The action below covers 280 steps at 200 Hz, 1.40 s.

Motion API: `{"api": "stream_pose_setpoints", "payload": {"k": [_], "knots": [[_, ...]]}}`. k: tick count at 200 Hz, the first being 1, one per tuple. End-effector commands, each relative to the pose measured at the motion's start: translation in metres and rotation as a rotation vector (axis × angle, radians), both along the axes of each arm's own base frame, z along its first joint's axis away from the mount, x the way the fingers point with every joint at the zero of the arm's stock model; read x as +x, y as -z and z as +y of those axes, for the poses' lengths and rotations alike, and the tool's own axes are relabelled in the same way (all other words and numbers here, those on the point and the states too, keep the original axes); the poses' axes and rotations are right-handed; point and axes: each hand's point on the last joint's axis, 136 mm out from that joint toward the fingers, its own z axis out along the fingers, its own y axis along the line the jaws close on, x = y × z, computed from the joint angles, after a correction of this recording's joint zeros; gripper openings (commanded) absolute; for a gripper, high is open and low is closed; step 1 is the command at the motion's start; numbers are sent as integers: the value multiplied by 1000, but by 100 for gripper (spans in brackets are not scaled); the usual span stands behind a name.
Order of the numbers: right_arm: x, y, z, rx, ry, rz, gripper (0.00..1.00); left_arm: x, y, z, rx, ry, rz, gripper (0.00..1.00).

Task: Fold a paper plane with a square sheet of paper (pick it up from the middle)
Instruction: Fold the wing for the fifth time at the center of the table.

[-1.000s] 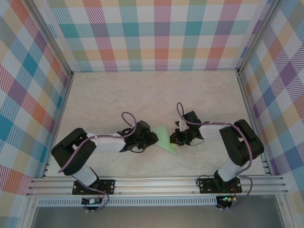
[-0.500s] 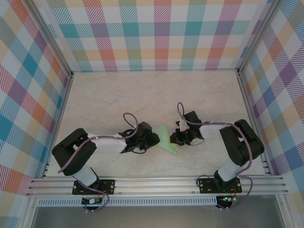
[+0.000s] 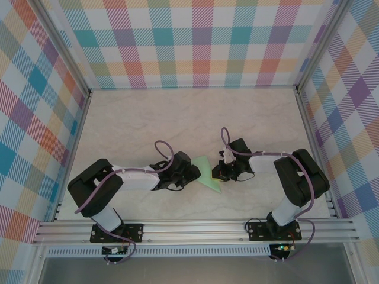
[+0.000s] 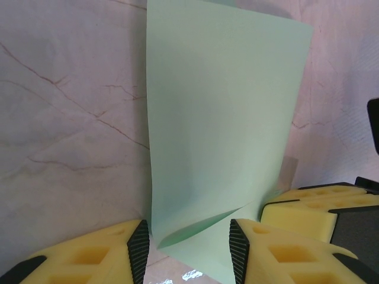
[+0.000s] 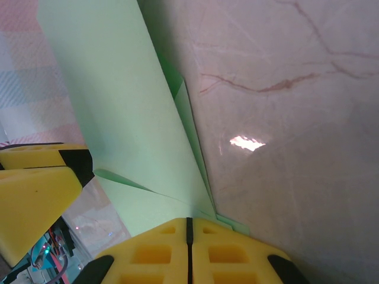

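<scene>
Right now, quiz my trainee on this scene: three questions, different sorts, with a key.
1. True or false: the left tool has its jaws pressed together.
2. Which one is shut? A the left tool, B the right tool, C neither.
3. Fill in: the paper plane lies ___ the two tools.
Key: 1 false, its jaws stand apart with paper in the gap; 2 B; 3 between.

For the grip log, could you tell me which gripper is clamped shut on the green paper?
The right gripper: its fingers are pressed together on the paper plane. The left gripper has its fingers apart around the paper's edge.
</scene>
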Motion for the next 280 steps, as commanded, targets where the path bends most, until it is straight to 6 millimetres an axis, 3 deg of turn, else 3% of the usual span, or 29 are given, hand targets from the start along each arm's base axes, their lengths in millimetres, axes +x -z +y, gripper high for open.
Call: {"api": "stream_pose_setpoints", "payload": {"k": [1,169,255,280], "knots": [[-6,8,-8,-23,16,29,7,2,0,-6,-3,-8,-7,43],[-6,6,-6,-10,13,24,7,13,-12,-23,-50,23,-52,29],[4,-23,-11,-34,-7,-117,16,22,-9,-22,33,75,-54,4],[3,-21,-15,-67,-7,-107,15,22,-8,-19,46,77,-45,0]]}}
